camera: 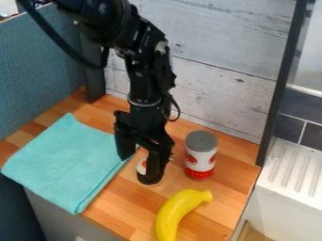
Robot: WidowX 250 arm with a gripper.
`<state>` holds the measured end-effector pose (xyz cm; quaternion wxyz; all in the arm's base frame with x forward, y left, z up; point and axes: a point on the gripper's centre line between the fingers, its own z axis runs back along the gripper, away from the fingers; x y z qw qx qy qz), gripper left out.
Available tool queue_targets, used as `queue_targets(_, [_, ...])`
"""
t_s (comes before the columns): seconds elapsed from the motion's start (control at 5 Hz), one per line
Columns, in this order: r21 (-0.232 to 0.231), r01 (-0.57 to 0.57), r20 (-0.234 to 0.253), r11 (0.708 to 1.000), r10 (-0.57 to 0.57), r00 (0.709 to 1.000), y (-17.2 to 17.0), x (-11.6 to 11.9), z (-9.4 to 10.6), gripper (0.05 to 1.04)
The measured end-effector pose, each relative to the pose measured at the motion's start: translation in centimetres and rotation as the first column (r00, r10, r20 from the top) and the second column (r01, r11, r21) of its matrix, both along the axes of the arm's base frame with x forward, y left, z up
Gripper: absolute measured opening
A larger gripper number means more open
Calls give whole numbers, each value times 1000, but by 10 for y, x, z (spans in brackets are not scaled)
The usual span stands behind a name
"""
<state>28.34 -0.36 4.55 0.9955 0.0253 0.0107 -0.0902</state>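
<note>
Toy sushi roll is standing on the table near the cloth, partly hidden by the hand, whose fingers are hanging spread apart. Handling it well is probably depending on centring both fingers about its sides, closing gently, and staying clear of the red can and banana.

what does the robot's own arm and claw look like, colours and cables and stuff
The arm is black and jointed, with a thin pale ring near the wrist. A thick black cable curves off its upper part, and a thinner black one loops by the wrist. The claw is black too, with two chunky fingers.
</note>
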Motion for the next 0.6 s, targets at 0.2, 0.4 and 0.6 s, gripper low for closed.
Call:
queue_targets(0.2, [-32,16,1,999,-16,1000,-5,1,-2,1000])
queue_targets(0.4, [-33,9,-13,999,-9,1000,-5,1,-9,1000])
queue_targets(0.6, [-21,0,-52,1000,-1,999,-4,1,-25,940])
